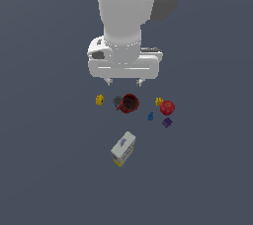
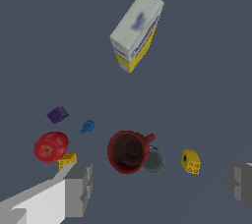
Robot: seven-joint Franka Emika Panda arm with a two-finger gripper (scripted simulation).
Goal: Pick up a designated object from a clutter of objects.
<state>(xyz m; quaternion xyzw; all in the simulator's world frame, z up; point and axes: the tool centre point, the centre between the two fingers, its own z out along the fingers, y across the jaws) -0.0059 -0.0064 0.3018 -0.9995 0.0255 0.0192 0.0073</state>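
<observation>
The designated object, an off-white carton (image 1: 123,148) with a yellow end and purple-blue marks, lies on the grey floor nearest the exterior camera, apart from the other items; it also shows in the wrist view (image 2: 136,30). The clutter sits behind it: a dark red mug (image 1: 129,103) (image 2: 129,151), a red apple-like ball (image 1: 167,106) (image 2: 50,146), and small yellow, blue and purple pieces. My gripper (image 1: 124,82) (image 2: 160,186) hangs open and empty above the mug, well short of the carton.
A yellow block (image 1: 100,100) (image 2: 191,161) lies at the exterior view's left of the mug. A second yellow block (image 1: 158,101), a blue piece (image 1: 150,116) and a purple piece (image 1: 167,122) lie near the ball. A grey item (image 2: 153,161) sits against the mug.
</observation>
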